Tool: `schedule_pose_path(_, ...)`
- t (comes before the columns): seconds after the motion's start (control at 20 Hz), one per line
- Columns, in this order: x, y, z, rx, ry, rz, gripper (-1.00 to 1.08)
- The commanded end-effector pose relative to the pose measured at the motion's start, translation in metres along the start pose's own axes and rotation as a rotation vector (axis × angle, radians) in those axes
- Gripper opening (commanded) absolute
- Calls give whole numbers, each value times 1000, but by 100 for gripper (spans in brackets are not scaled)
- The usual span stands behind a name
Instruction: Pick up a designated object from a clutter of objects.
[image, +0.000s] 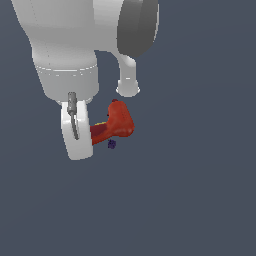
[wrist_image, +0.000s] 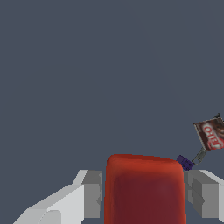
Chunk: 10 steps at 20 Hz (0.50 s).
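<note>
Wrist view: gripper (wrist_image: 143, 192) closed on the red-orange drill-shaped object (wrist_image: 144, 188); a grey finger (wrist_image: 92, 192) presses each flank, and the red body fills the gap between them. Tiny purple piece (wrist_image: 185, 162) lies just beyond one finger. Dark-red and black flat item (wrist_image: 211, 134) sits farther out on that same side, apart from the fingers.

Exterior view: the arm's white links hide the fingers. Drill shape (image: 117, 124) juts out beside the lowest link; purple piece (image: 111, 144) just under it. Plain grey-blue floor (image: 200, 190) all around.
</note>
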<state>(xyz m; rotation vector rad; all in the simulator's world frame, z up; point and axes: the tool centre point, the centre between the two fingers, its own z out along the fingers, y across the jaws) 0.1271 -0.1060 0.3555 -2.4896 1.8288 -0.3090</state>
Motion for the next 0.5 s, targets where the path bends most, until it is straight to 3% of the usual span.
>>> schedule_pose_path(0.0,7,-4,-9,4,1,0,-100)
schedule_pose_path(0.45,17,-9,-17,3,2,0,-100)
